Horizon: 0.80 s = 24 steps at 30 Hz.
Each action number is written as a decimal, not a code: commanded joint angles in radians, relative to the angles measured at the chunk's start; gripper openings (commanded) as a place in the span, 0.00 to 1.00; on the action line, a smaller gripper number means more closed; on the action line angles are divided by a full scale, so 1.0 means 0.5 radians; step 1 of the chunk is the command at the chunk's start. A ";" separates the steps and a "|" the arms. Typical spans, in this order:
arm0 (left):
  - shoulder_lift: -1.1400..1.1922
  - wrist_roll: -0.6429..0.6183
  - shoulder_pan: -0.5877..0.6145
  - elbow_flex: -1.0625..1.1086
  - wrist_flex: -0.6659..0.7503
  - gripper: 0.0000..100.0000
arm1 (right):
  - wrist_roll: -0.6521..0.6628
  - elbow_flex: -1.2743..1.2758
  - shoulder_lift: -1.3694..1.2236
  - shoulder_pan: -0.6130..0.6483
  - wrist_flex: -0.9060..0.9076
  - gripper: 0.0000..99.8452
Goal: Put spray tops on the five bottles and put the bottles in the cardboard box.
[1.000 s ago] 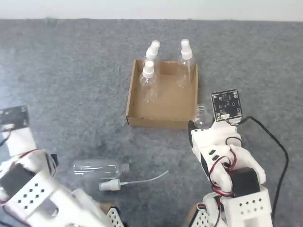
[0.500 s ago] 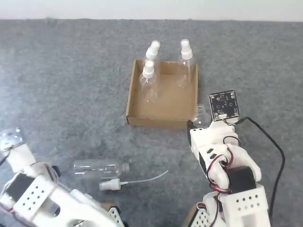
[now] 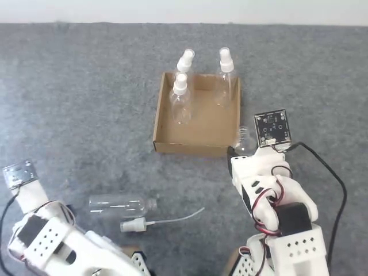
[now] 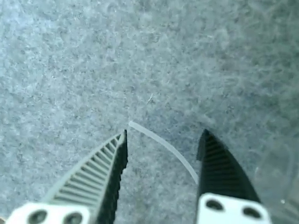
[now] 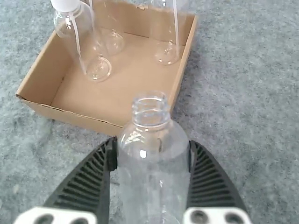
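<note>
The cardboard box (image 3: 164, 123) holds three upright clear bottles with white spray tops (image 3: 180, 99) (image 3: 224, 72) (image 3: 186, 60). My right gripper (image 5: 152, 145) is shut on a fourth clear bottle (image 5: 152, 158), upright and without a top, just outside the box's near right corner (image 5: 180, 100). A fifth bottle (image 3: 122, 203) lies capless on the carpet, with a loose spray top (image 3: 134, 225) and its thin tube (image 3: 178, 217) beside it. My left gripper (image 4: 163, 140) hangs open over the carpet, the tube's tip (image 4: 161, 144) between its fingers.
Grey carpet covers the whole table. The left arm (image 3: 40, 238) sits at the near left corner, and the right arm (image 3: 276, 201) stands at the near right. The box floor (image 5: 126, 84) has bare room in its middle and front.
The left arm has swung, its wrist dropping towards the near edge. The right arm kept the held bottle almost still.
</note>
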State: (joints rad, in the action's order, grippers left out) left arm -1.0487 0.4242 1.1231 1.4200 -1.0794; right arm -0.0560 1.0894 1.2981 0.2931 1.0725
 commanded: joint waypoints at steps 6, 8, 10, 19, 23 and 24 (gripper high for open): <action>0.018 -0.025 -0.049 -0.008 0.071 0.14 | -0.021 -0.025 0.032 -0.023 -0.057 0.01; 0.012 -0.025 -0.120 0.032 0.104 0.14 | -0.021 -0.025 0.032 -0.023 -0.057 0.01; 0.012 -0.028 -0.169 0.063 0.141 0.14 | -0.021 -0.025 0.032 -0.023 -0.051 0.01; 0.009 -0.028 -0.218 0.063 0.209 0.06 | -0.021 -0.025 0.032 -0.023 -0.041 0.01; 0.009 -0.028 -0.288 0.063 0.209 0.03 | -0.021 -0.021 0.032 -0.023 -0.041 0.01; 0.009 -0.028 -0.307 0.060 0.212 0.02 | -0.021 -0.021 0.032 -0.023 -0.041 0.01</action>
State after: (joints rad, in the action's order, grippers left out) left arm -1.0487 0.4181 1.0004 1.4615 -0.9981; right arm -0.0560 1.0894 1.2981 0.2931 1.0725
